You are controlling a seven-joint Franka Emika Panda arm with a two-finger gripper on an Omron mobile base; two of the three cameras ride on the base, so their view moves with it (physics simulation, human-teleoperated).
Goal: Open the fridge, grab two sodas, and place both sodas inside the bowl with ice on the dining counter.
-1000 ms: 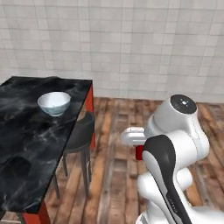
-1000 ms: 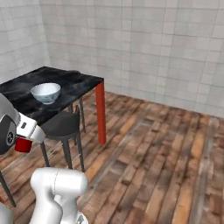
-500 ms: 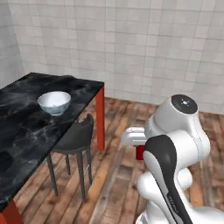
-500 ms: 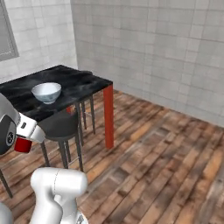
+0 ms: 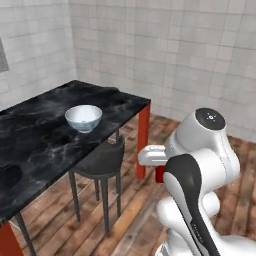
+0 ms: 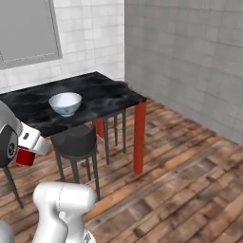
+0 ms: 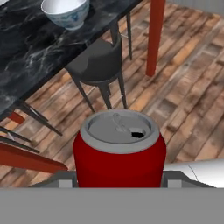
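A red soda can (image 7: 119,153) with a grey top stands upright between my fingers, close to the hand camera. My gripper (image 7: 119,183) is shut on it, held in the air beside the arm over the wooden floor. From the base the can (image 6: 25,157) shows as a red patch under the white hand (image 5: 152,156). The white, bluish bowl (image 5: 83,117) (image 6: 65,103) (image 7: 65,11) rests on the black marbled dining counter (image 5: 35,150) (image 6: 102,90) (image 7: 26,52), well ahead of the can. I cannot make out ice in it. The fridge is out of view.
A dark round stool (image 5: 102,160) (image 6: 73,141) (image 7: 96,65) is tucked under the counter's near edge. A red counter leg (image 5: 143,140) (image 6: 139,137) (image 7: 155,35) marks its corner. Grey tiled walls close the room's corner behind. Wooden floor spreads to the right.
The whole picture has shifted, so the base has moved: counter, bowl and stool now sit nearer and more central. The arm keeps its pose with the can in the gripper.
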